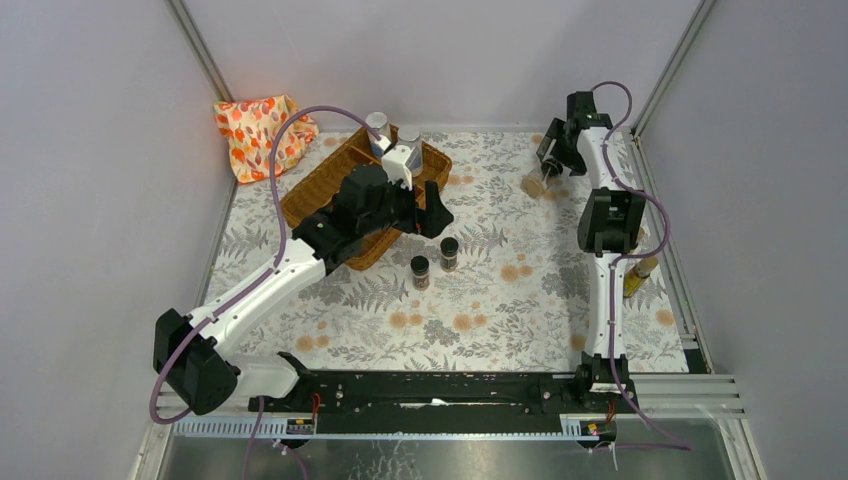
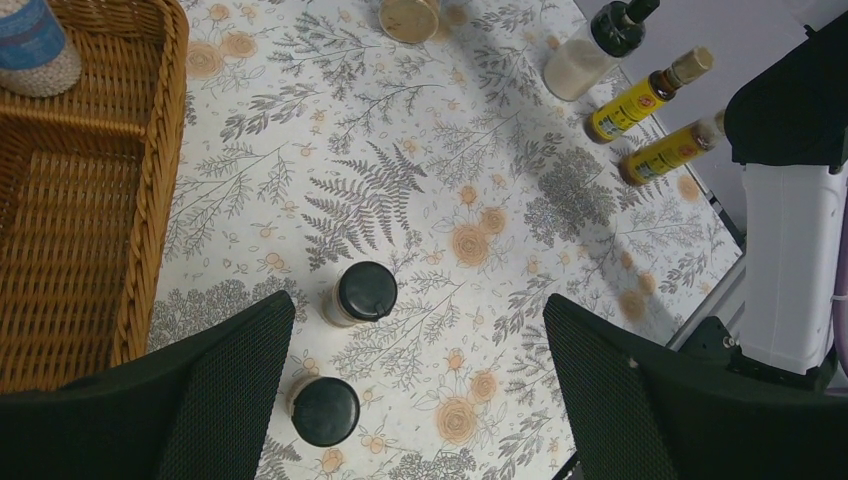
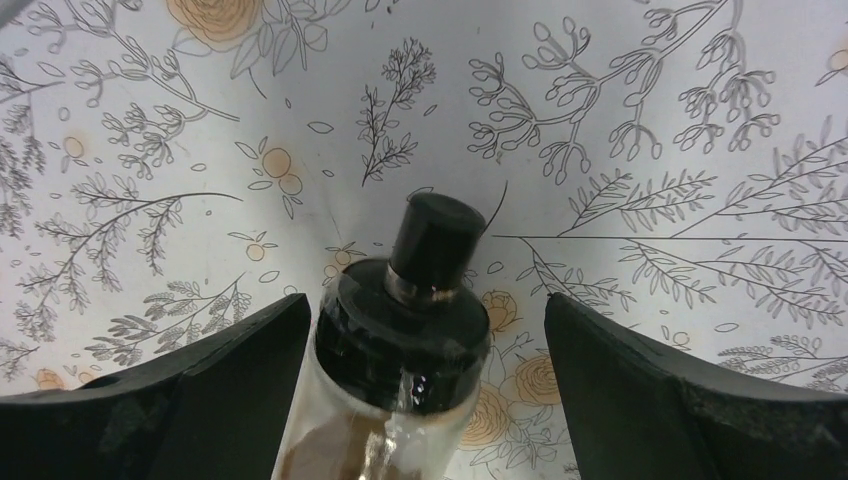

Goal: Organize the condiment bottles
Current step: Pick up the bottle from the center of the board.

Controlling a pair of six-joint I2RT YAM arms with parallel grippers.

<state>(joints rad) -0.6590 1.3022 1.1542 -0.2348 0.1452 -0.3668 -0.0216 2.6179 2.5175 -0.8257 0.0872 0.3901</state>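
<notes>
Fingers (image 2: pixel 200 400) of the left gripper (image 2: pixel 419 300), two black mesh-faced pads, stand wide apart and hold nothing, above the white table cover printed with grey ferns and orange flowers (image 2: pixel 470 130). Under the gap, nearer the left-hand pad, stand two short jars with black caps (image 2: pixel 362 292), upright, near each other but not touching; the nearer one (image 2: pixel 322 410) sits just beside that pad's edge. To their left lies the brown wicker divided tray (image 2: pixel 150 200), with a clear white-filled jar (image 2: pixel 35 50) in its far compartment. Across the cover, near its right edge, are a white-filled bottle with a dark cap (image 2: pixel 580 60) and two slim yellow-liquid bottles (image 2: pixel 640 98) side by side.

Fingers (image 3: pixel 200 400) of the right gripper (image 3: pixel 428 300) are likewise apart. A clear glass bottle with a black cap and brown contents (image 3: pixel 400 400) stands between them, close to the left-hand pad, with open space on the other side; it is not clamped. Overhead, this gripper (image 1: pixel 547 165) is at the table's far right, and an orange-patterned cloth (image 1: pixel 262 135) lies in the far left corner, beyond the tray.
</notes>
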